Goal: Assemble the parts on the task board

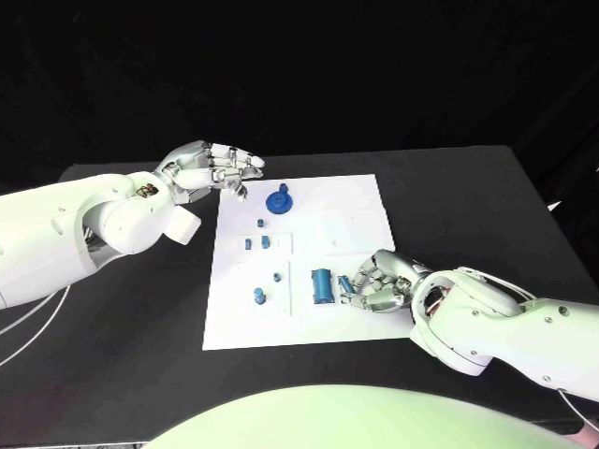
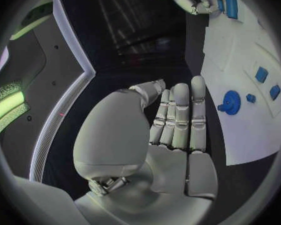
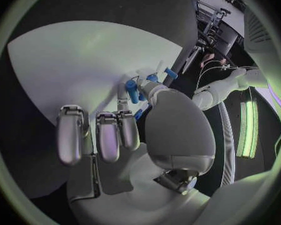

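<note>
In the head view, a flat white task board (image 1: 340,215) lies in the middle of the matte black counter (image 1: 489,206). On it stand several small blue plastic parts: a toothed gear (image 1: 281,201) at the far end, a tiny peg (image 1: 263,223) just nearer, a pair of small blocks (image 1: 256,243) in a shallow raised frame, another small piece (image 1: 275,277), a round knob (image 1: 259,296) near the near left edge, and a larger blue cylinder (image 1: 323,284) lying on its side. The left hand (image 1: 216,168), silver and metallic, hovers beside the board's far left corner with its fingers nearly straight, holding nothing. The right hand (image 1: 378,281) rests over the board's near right part, just beside the cylinder, fingers bent around a small blue piece.

In the left wrist view, the left hand (image 2: 172,120) shows smooth silver fingers lying straight and close together, with nothing held. The gear (image 2: 231,102) lies on the white board (image 2: 240,135) beyond them.

In the right wrist view, the right hand (image 3: 125,125) pinches a short blue pin (image 3: 132,91) between its thumb and a fingertip, above the white board (image 3: 72,60).
</note>
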`<state>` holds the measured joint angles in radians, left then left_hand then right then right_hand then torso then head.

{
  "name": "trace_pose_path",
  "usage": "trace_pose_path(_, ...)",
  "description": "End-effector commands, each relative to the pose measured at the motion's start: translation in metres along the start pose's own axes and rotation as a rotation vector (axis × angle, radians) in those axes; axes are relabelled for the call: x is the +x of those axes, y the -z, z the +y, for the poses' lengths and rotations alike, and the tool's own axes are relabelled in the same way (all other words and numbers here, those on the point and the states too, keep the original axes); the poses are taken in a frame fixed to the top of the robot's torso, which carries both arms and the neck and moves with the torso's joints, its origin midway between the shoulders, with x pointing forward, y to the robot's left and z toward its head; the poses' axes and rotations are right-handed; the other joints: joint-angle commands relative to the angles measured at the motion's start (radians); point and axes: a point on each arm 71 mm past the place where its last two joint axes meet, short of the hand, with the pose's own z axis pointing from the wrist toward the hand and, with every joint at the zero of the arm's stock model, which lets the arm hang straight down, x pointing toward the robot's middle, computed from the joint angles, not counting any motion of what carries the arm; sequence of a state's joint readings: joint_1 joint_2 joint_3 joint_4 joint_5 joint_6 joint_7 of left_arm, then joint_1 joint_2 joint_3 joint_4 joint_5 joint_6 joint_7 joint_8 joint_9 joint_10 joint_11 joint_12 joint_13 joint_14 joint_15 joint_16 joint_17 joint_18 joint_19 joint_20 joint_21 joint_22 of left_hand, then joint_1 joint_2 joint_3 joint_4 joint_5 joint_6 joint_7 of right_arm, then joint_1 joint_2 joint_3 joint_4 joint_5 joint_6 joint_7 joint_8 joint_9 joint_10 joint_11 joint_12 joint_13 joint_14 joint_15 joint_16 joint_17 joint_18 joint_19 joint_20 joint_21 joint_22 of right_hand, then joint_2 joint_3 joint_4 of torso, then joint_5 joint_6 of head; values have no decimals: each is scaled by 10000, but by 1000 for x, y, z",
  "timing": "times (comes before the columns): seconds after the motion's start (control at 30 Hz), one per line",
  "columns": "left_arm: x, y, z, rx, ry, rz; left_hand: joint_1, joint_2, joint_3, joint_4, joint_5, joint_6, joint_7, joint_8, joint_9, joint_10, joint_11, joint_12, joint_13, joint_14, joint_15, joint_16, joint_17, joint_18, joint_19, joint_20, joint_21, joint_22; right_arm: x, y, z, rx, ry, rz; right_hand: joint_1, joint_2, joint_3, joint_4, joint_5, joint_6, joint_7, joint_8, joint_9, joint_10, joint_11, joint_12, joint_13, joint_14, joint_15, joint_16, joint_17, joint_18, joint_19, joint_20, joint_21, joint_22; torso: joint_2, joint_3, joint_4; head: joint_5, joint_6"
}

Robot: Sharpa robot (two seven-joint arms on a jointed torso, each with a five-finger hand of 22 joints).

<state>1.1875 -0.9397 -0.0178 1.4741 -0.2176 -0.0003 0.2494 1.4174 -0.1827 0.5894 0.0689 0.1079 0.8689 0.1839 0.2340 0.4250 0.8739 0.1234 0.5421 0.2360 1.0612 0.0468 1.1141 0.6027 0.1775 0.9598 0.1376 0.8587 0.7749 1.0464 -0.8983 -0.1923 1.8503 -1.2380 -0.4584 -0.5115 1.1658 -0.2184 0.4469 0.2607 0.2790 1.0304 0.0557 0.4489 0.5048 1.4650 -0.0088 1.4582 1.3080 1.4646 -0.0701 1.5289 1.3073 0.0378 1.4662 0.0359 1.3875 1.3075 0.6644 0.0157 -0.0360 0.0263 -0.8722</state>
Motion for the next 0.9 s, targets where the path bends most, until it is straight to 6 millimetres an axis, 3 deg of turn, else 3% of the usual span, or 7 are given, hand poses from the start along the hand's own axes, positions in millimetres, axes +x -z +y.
trace_pose_path(0.03,2,0,-1,47,56,210,98,30,28,-14,55,41,-27,41,11,-15,-35,38,-8,-39,-12,-48,-16,75,48,15,22,8,3,1,3,-143,-25,210,-45,65,-30,21,86,81,-24,89,23,525,-93,57,1989,897,-93,3,1861,-51,648,-57,-41,2199,3,11,-4,9,-5)
trace_pose_path(0.4,1,0,-1,30,48,187,100,31,35,-23,54,43,-24,42,10,-13,-33,39,-10,-41,-12,-50,-17,73,47,14,29,15,2,3,5,-372,-190,-47,-39,155,-19,62,176,111,-55,152,55,550,-124,101,2017,898,-124,4,1863,-51,650,-83,-37,2200,1,9,-8,0,7)
trace_pose_path(0.57,1,0,-1,26,49,189,100,31,35,-23,54,43,-24,42,10,-13,-33,39,-10,-41,-12,-50,-17,73,47,14,29,15,1,4,5,-452,-211,-77,-256,63,-204,229,99,74,-41,203,84,536,-117,69,2001,894,-128,-7,1845,-45,640,-102,-86,2189,3,7,-4,-9,9)
trace_pose_path(0.63,1,0,0,23,48,186,92,34,40,-23,52,45,-20,42,10,-12,-29,39,-13,-42,-10,-53,-19,71,44,13,36,22,1,4,6,-482,-215,-78,-610,5,-516,297,358,47,-25,251,108,524,-104,38,1987,890,-118,-17,1829,-42,635,-103,-112,2183,3,6,-3,-13,14)
trace_pose_path(0.9,1,0,0,18,49,189,80,35,41,-19,51,46,-17,42,9,-12,-26,39,-15,-43,-8,-55,-20,70,42,14,40,26,1,5,6,-582,-219,-55,-1315,77,-1171,315,-86,-3,-28,310,117,511,-101,5,1976,887,-113,-28,1812,-34,625,-96,-163,2173,3,7,-2,-16,18)
